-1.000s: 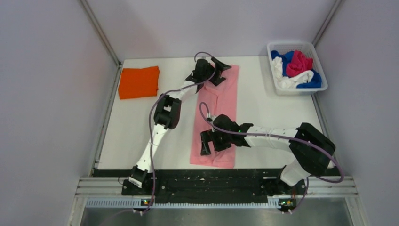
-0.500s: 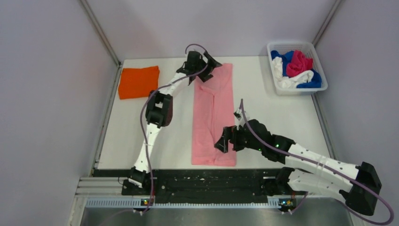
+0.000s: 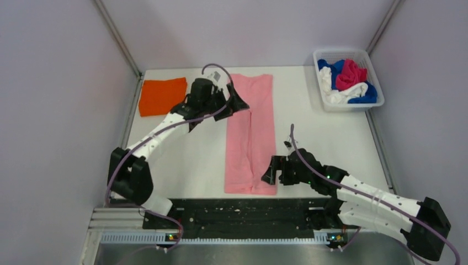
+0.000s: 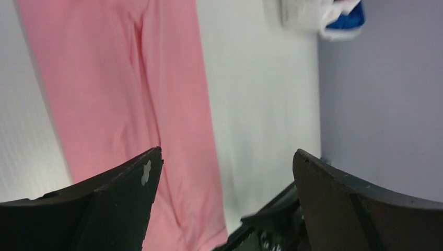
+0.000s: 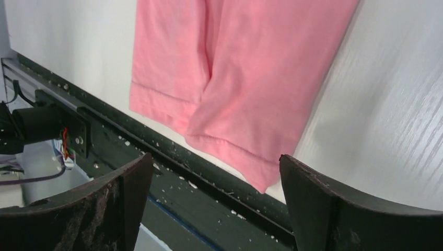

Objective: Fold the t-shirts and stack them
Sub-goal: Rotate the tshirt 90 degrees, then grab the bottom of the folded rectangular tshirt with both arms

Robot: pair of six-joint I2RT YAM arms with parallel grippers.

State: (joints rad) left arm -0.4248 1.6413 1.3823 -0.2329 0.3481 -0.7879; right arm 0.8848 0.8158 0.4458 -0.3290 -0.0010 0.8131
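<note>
Pink t-shirt [image 3: 251, 132], folded into a long strip, lies down the middle of the desk [image 3: 314, 127]. The left fingers [image 3: 238, 101] are spread and empty just beside its far left edge. The right fingers [image 3: 269, 175], equally wide apart and holding nothing, are at its near right corner. An orange t-shirt [image 3: 161, 95] lies folded far left. Blue, white and magenta tees [image 3: 350, 74] fill the basket [image 3: 347, 106] far right.

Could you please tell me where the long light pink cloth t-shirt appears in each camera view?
Top external: the long light pink cloth t-shirt lies lengthwise at mid-table.
Left wrist: the t-shirt fills the upper left.
Right wrist: the t-shirt fills the upper middle, hem lowest.
Shared landmark: the white table beside it.
</note>
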